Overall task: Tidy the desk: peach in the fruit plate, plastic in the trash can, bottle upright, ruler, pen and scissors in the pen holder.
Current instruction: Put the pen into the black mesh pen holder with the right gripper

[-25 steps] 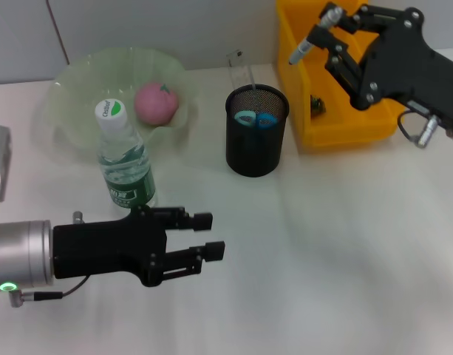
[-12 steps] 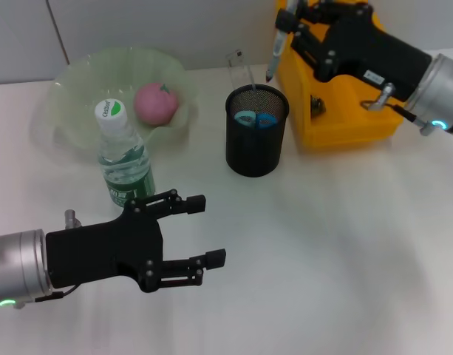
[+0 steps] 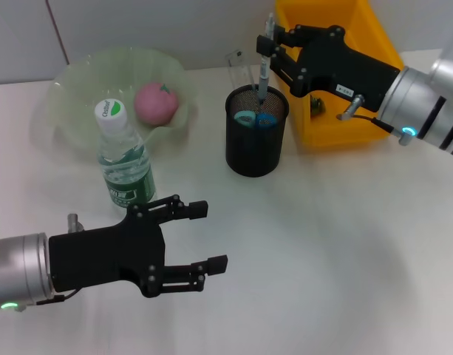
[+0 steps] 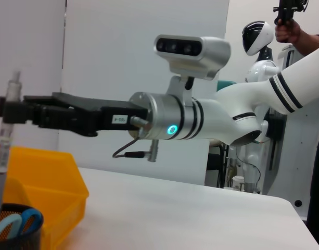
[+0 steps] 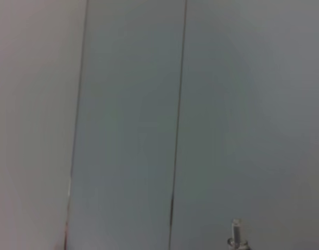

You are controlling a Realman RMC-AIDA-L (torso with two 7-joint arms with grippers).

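Observation:
My right gripper (image 3: pixel 273 49) is shut on the pen (image 3: pixel 264 65), holding it upright over the black mesh pen holder (image 3: pixel 256 144). The pen's lower end dips into the holder's mouth. The left wrist view shows the same pen (image 4: pixel 5 136) going down into the pen holder (image 4: pixel 18 240). The light blue scissors (image 3: pixel 256 118) stand inside it, and the clear ruler (image 3: pixel 239 66) sticks up at its far side. The peach (image 3: pixel 155 102) lies in the fruit plate (image 3: pixel 78 85). The bottle (image 3: pixel 125 161) stands upright. The plastic (image 3: pixel 315 105) lies in the yellow trash can (image 3: pixel 333 126). My left gripper (image 3: pixel 208 235) hovers open near the front of the desk (image 3: pixel 344 244).
The trash can stands right behind my right arm, close to the pen holder. The bottle is just beyond my left gripper. A person and another robot (image 4: pixel 258 41) are seen far off in the left wrist view.
My right gripper has moved left from over the trash can to above the pen holder, turning the pen upright and lowering it. My left gripper has opened wider and stayed nearly in place.

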